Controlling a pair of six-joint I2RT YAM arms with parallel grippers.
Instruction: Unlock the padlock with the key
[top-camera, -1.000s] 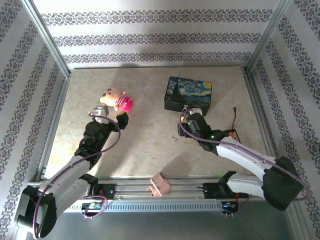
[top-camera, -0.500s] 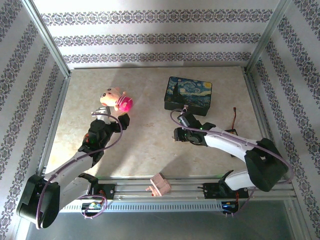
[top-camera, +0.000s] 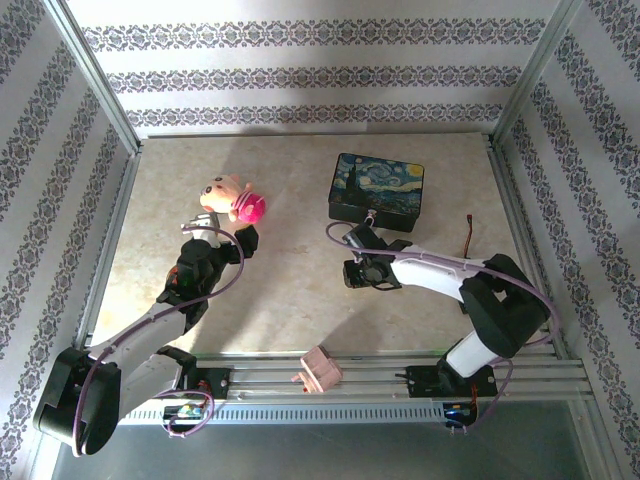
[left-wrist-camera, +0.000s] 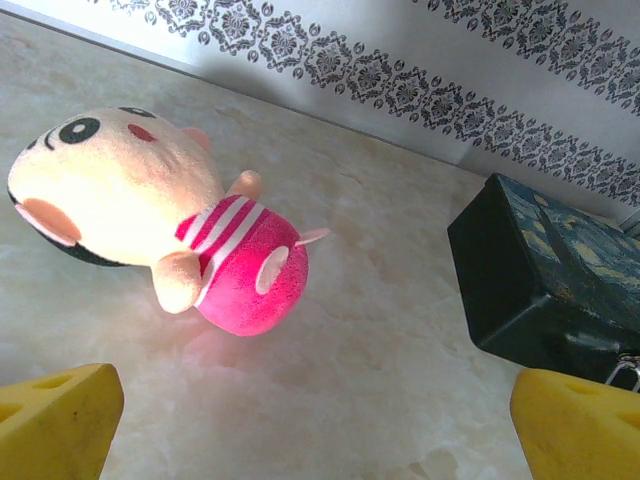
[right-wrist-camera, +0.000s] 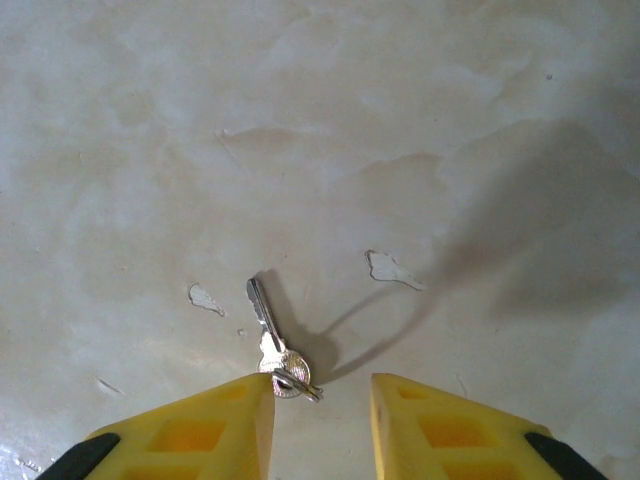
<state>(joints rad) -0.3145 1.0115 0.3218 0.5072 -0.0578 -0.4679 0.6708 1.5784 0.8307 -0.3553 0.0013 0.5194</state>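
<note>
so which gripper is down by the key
The right gripper: the key lies in front of it, while the left gripper faces the plush toy.

Left arm stretches out toward one o'clock, left claw (top-camera: 220, 233) spread wide. Right arm bends hard at the elbow and reaches toward nine o'clock, right claw (right-wrist-camera: 320, 425) tipped down, yellow fingers a narrow gap apart, clamping nothing.

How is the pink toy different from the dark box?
The plush toy is cream and pink with a striped shirt; the painted box is dark blue with yellow swirls. The plush toy is rounded and lies tipped over; the painted box is flat-sided and sits level. Both rest on the table, apart.
</note>
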